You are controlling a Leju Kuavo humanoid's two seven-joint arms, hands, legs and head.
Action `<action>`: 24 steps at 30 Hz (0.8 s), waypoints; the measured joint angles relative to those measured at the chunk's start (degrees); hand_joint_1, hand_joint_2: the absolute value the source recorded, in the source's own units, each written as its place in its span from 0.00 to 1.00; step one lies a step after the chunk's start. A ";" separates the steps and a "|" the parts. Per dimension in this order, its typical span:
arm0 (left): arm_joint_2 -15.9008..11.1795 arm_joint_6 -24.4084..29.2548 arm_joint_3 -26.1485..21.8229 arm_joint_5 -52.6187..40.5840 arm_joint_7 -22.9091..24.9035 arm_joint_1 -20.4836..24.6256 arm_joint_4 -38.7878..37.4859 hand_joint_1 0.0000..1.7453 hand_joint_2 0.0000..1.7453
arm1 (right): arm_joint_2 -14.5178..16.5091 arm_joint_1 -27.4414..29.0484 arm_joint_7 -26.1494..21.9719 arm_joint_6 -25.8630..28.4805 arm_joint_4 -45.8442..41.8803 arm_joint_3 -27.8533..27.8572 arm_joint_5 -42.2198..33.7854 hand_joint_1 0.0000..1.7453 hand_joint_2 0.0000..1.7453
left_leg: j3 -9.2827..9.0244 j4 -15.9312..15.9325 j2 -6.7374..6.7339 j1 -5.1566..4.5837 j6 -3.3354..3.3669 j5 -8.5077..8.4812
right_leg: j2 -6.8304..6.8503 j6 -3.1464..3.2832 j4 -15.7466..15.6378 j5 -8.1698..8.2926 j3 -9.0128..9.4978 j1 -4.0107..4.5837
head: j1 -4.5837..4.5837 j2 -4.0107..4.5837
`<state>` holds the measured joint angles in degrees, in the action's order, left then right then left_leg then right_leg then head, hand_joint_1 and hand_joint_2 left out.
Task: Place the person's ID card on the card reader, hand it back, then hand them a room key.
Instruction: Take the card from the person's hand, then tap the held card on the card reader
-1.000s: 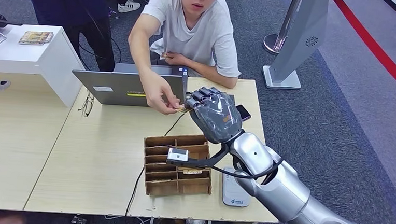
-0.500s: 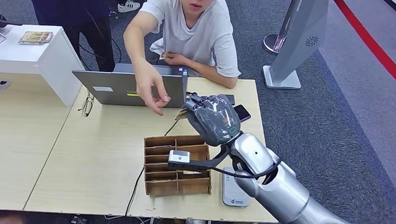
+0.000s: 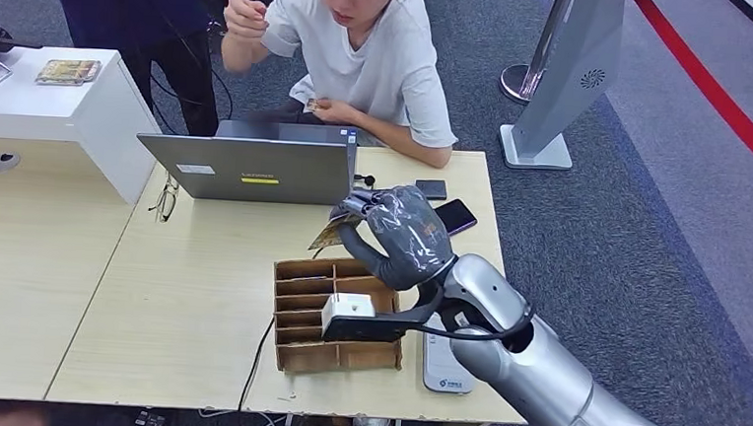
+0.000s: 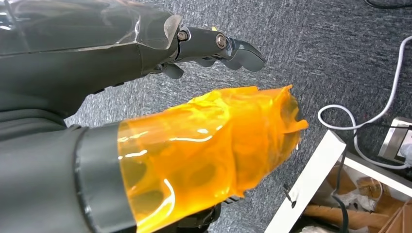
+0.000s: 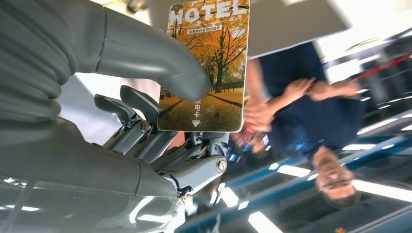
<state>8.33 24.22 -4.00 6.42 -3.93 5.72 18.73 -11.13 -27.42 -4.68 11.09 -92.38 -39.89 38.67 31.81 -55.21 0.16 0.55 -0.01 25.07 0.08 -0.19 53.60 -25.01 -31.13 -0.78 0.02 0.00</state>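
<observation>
The right hand (image 3: 406,237) pinches the card (image 5: 208,68) (marked HOTEL) between thumb and fingers (image 5: 141,104), above the counter (image 3: 189,300); card reader (image 3: 445,360) lies nearer the robot.

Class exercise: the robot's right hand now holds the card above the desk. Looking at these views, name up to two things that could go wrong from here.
1. The right hand pinches the card by one edge under the thumb, most of it sticking out; it might slip or twist loose.
2. The card reader sits at the near table edge beside the cardboard organizer; the arm or the hanging card could clip the organizer's walls on the way.
</observation>
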 joint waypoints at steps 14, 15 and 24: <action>-0.08 -0.63 -3.69 1.59 -2.04 -1.01 0.00 0.00 0.00 | -0.22 1.51 -5.30 -13.68 -6.21 1.54 -27.57 1.00 1.00 | 0.00 0.00 0.00 0.00 0.00 0.00 | 0.00 0.00 0.00 0.00 0.00 0.00 | 0.01 0.00; -0.09 -0.65 -3.94 1.74 -2.16 -1.04 0.00 0.00 0.00 | -0.30 1.54 -5.51 -15.03 -6.23 1.68 -30.04 1.00 1.00 | 0.00 0.00 0.00 0.00 0.00 0.00 | 0.00 0.00 0.00 0.00 0.00 0.00 | 0.00 0.00; -0.23 -0.63 -5.80 3.17 -3.17 -1.09 -0.03 0.00 0.00 | -1.25 2.47 -6.33 -25.63 -6.15 2.54 -49.52 1.00 1.00 | 0.00 0.00 0.00 0.00 0.00 0.00 | 0.00 0.00 -0.01 0.00 -0.01 0.00 | 0.00 0.00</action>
<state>8.10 23.59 -9.81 9.60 -7.10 4.63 18.70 -12.37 -24.96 -11.01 -14.54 -98.54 -37.35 -10.85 31.81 -55.21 0.16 0.55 -0.01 25.07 0.07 -0.19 53.59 -25.01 -31.13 -0.78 0.02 0.00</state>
